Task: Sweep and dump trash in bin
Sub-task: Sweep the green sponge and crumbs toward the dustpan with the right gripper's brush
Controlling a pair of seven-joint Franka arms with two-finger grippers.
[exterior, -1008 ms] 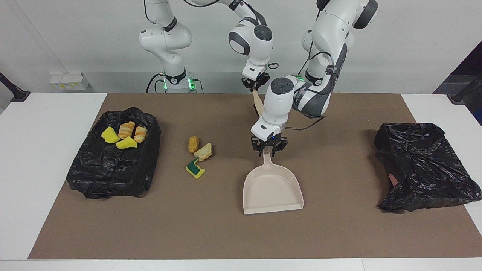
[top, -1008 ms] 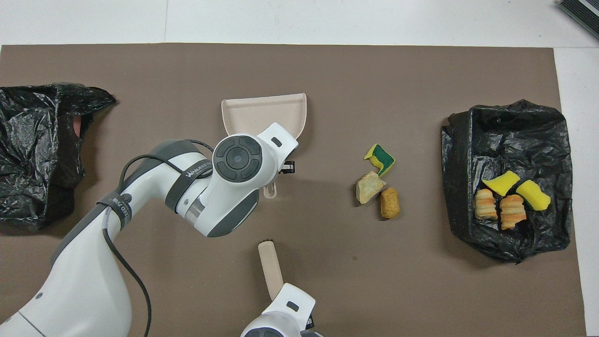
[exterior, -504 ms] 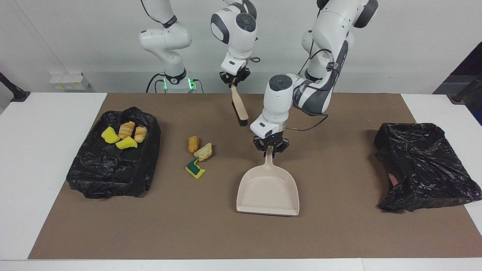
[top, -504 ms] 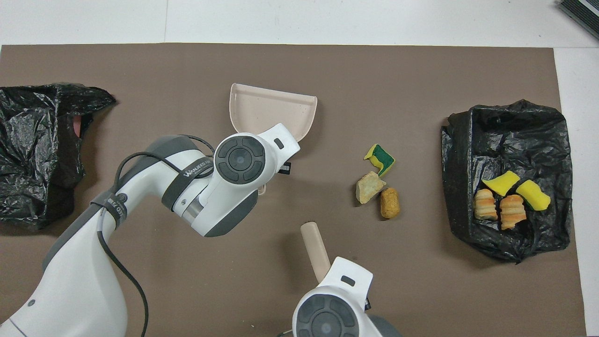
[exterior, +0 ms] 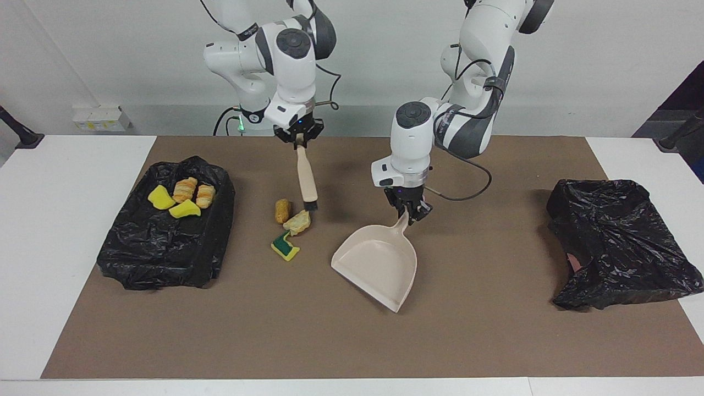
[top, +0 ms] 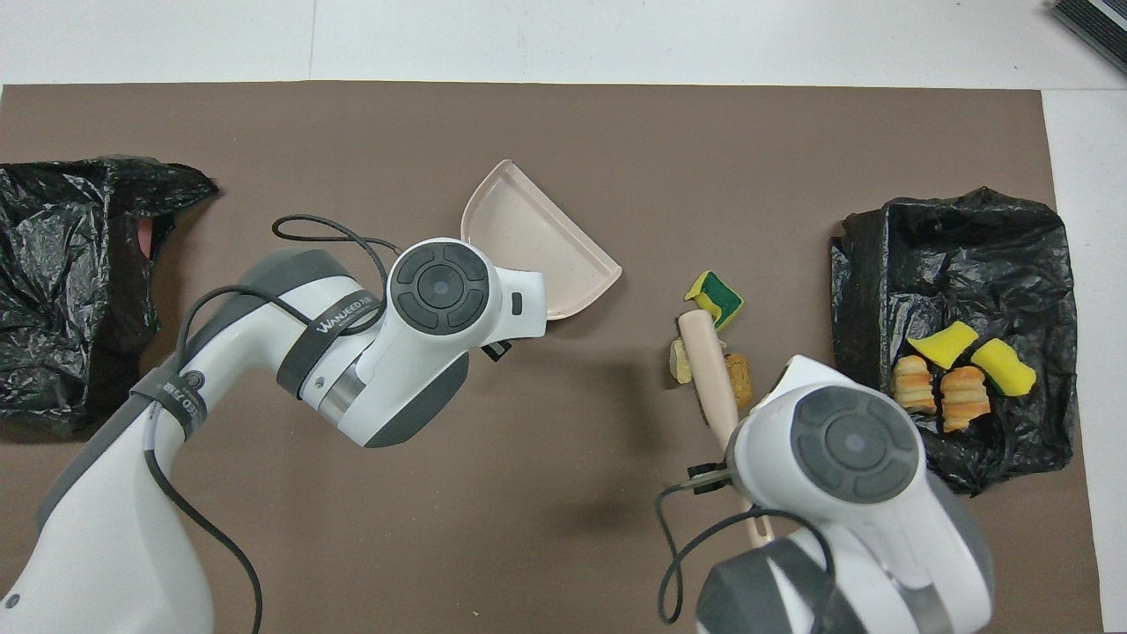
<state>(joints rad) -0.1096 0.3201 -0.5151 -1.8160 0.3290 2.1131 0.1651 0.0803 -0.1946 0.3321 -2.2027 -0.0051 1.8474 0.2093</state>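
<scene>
Three loose pieces of trash lie mid-mat: an orange chunk (exterior: 282, 210) (top: 742, 379), a tan chunk (exterior: 297, 221) and a green-and-yellow sponge piece (exterior: 285, 246) (top: 715, 295). My right gripper (exterior: 300, 141) is shut on the top of the brush handle (exterior: 306, 179) (top: 709, 370). The bristles (exterior: 311, 206) hang right beside the tan chunk. My left gripper (exterior: 410, 213) is shut on the handle of the beige dustpan (exterior: 379, 264) (top: 528, 238), whose mouth is angled toward the trash. In the overhead view both wrists hide their fingers.
A black-lined bin (exterior: 165, 242) (top: 951, 255) at the right arm's end holds yellow sponge bits and bread chunks (exterior: 184, 198). Another crumpled black bag (exterior: 621, 242) (top: 62, 264) lies at the left arm's end. A brown mat (exterior: 495, 341) covers the table.
The right arm swung the brush toward its own end of the table and up beside the loose trash. The left arm turned the dustpan so its mouth angles toward the pile.
</scene>
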